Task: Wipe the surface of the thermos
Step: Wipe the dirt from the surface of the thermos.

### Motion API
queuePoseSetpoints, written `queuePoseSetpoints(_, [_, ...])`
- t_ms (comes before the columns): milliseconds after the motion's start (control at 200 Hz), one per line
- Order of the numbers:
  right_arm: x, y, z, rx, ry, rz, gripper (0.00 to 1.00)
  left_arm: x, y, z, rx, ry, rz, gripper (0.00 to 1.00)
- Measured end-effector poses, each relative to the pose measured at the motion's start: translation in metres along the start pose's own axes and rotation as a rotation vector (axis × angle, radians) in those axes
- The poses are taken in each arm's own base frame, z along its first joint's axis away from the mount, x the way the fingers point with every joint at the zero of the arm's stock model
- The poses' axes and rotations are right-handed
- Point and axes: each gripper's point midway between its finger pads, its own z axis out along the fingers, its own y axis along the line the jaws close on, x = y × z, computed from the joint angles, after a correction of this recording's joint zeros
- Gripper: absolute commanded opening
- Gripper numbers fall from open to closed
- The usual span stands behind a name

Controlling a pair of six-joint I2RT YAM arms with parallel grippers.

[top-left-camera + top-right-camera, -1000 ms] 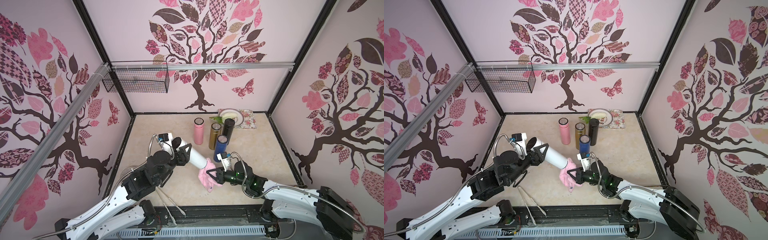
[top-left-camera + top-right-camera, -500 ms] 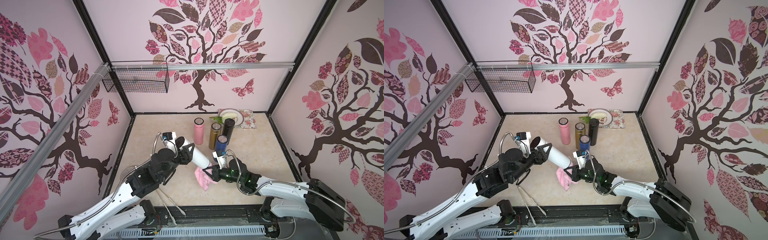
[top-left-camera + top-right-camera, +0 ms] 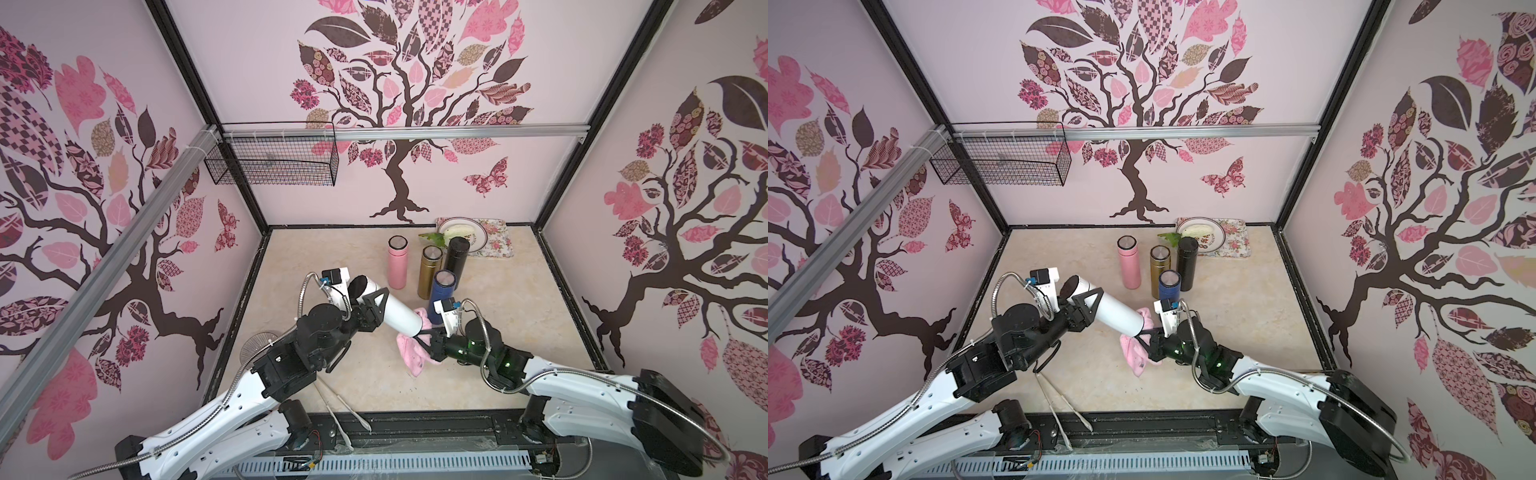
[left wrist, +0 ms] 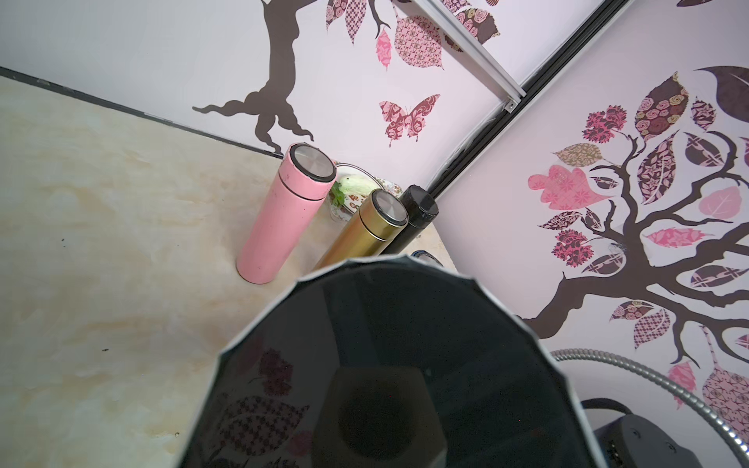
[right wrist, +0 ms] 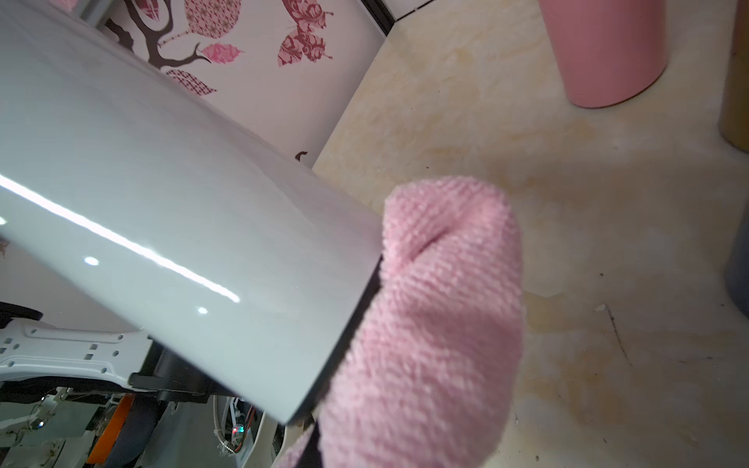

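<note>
— What sort of place do you work in?
— A test booth dressed as a home. My counter (image 3: 519, 316) sits boxed in by tree wallpaper (image 3: 399, 187), black frame posts (image 3: 183, 62) and an aluminium rail (image 3: 457, 132).
— Anything homely?
— A wire basket (image 3: 270, 166) and a floral plate (image 3: 478, 244).

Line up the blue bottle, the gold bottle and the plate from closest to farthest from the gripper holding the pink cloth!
In a top view:
1. Blue bottle, just behind the right gripper.
2. Gold bottle, farther back.
3. Plate, by the back wall.
</note>
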Motion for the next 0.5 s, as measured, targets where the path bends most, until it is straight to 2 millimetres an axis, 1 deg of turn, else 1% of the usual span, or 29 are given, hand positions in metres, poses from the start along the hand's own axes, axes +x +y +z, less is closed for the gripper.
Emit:
queuePoseSetpoints(70, [0.016,-0.002,0.010,-0.010,0.051,0.027,0.00,0.005,0.004,0.005,-0.019,0.005,0.012,0.00])
queuePoseSetpoints(175, [0.024,-0.002,0.012,-0.018,0.076,0.049,0.00,0.008,0.008,0.010,-0.045,0.010,0.024,0.00])
queuePoseSetpoints(245, [0.024,-0.001,0.009,-0.020,0.072,0.047,0.00,0.008,0.010,0.009,-0.054,0.005,0.025,0.00])
queuePoseSetpoints(330, [0.022,0.002,0.000,-0.017,0.066,0.038,0.00,0.006,0.012,0.008,-0.068,-0.004,0.022,0.00])
queuePoseSetpoints(455, [0.013,0.007,-0.017,-0.013,0.026,0.017,0.00,0.001,0.015,0.003,-0.081,-0.024,0.014,0.00])
queuePoseSetpoints(500, [0.006,0.012,-0.024,-0.025,0.000,0.007,0.00,0.001,0.019,0.001,-0.096,-0.023,0.025,0.00])
